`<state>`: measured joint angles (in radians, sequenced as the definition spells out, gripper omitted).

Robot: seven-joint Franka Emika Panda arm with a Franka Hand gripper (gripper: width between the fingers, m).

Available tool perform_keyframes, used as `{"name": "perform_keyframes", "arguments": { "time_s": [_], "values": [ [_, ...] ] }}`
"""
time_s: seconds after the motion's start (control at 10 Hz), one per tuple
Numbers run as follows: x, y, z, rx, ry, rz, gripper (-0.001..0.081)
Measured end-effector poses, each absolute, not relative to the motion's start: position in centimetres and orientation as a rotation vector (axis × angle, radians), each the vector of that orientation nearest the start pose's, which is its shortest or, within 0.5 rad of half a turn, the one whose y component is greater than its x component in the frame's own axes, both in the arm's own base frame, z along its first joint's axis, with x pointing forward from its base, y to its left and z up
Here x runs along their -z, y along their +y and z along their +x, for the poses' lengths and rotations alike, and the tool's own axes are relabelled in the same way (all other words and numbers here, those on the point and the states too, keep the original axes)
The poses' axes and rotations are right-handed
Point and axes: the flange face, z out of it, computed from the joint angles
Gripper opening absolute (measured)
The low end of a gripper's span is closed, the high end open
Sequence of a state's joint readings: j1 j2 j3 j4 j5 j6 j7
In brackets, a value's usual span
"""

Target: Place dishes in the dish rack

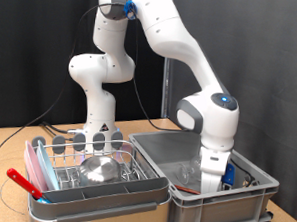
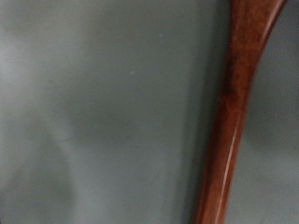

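Wooden desk (image 1: pixel 6 149): dish rack (image 1: pixel 85 173) holds steel bowl (image 1: pixel 98 168); arm lowered into grey bin (image 1: pixel 209 189) at 3 o'clock; tool hidden.

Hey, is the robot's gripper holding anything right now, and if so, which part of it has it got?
It cannot be told. The gripper is down inside the grey bin, its fingers hidden. The wrist view shows only a blurred reddish-brown handle-like piece, with no fingers in frame.

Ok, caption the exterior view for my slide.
Hand lowered into grey bin; steel bowl sits in dish rack.
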<state>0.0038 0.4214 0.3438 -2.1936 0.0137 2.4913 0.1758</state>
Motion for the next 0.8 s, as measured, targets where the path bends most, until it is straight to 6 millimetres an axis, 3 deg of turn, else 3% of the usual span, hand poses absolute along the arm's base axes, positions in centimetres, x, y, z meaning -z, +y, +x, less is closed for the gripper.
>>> {"name": "perform_keyframes", "arguments": {
  "time_s": [0.4, 0.8],
  "values": [
    [-17.4, 18.7, 51.4, -0.158, -0.196, -3.028, 0.0808],
    [-17.4, 18.8, 51.4, -0.153, -0.178, -3.037, 0.0808]
  ]
}}
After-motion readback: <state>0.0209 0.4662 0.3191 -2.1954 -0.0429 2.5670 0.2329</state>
